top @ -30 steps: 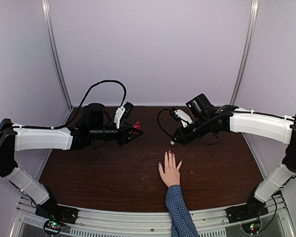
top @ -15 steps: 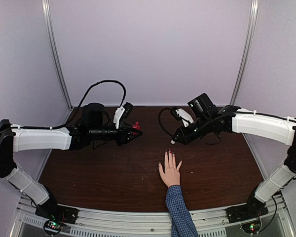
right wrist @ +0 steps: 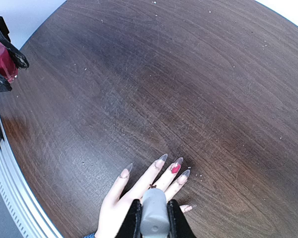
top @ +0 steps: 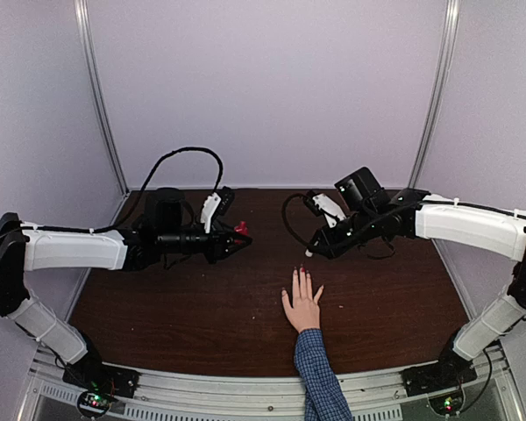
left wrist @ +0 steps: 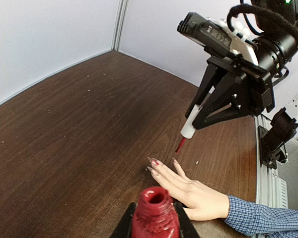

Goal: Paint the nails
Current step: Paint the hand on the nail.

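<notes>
Right tool [top: 309,253] pinches one brush [left wrist: 187,131]; left tool [top: 244,235] pinches one bottle [left wrist: 154,215]; five nails [right wrist: 175,168], one red.

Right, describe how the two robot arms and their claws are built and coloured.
Both arms have white shell segments joined by black joints. The left arm carries a looping black cable over its wrist; the right arm has a black cable curling near its black camera block. The left claw and right claw are black angular frames with white housings mounted behind them.
</notes>
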Motion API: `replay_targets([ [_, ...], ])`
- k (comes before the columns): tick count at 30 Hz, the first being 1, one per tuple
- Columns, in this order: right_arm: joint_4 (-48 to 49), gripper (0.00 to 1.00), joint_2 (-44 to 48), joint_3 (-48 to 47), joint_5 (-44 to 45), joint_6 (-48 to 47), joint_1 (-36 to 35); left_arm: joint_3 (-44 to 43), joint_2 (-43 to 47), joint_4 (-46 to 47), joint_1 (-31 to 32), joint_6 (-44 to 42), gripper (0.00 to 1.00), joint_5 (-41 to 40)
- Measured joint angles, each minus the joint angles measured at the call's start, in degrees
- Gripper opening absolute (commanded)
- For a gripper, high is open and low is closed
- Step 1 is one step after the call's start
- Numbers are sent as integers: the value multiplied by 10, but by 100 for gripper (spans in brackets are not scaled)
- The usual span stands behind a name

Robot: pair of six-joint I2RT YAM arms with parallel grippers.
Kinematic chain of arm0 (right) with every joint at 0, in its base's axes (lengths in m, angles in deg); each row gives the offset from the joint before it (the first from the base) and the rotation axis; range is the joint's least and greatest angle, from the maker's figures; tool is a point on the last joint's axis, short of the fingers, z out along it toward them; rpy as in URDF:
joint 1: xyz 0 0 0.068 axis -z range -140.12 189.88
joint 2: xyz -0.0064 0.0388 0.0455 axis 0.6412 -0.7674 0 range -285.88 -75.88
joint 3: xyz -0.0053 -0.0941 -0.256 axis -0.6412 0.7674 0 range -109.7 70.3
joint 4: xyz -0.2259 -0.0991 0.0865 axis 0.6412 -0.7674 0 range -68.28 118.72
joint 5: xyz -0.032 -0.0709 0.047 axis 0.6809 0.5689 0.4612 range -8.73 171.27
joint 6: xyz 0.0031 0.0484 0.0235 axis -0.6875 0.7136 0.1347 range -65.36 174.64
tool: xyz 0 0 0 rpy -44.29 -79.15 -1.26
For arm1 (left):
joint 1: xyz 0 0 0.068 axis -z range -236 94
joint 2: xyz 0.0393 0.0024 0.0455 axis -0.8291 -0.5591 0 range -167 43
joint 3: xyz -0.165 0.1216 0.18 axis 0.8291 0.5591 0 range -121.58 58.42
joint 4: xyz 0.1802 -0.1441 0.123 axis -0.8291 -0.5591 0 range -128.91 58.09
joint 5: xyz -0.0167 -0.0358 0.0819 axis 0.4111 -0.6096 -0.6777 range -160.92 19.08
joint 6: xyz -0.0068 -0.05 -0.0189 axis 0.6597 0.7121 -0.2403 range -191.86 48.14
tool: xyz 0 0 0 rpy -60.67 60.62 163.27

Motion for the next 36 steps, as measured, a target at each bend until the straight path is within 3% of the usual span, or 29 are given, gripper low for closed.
replay_targets([
  [36, -7, 0, -77, -32, 47, -11, -12, 8, 15, 0, 0, -7, 0, -2],
])
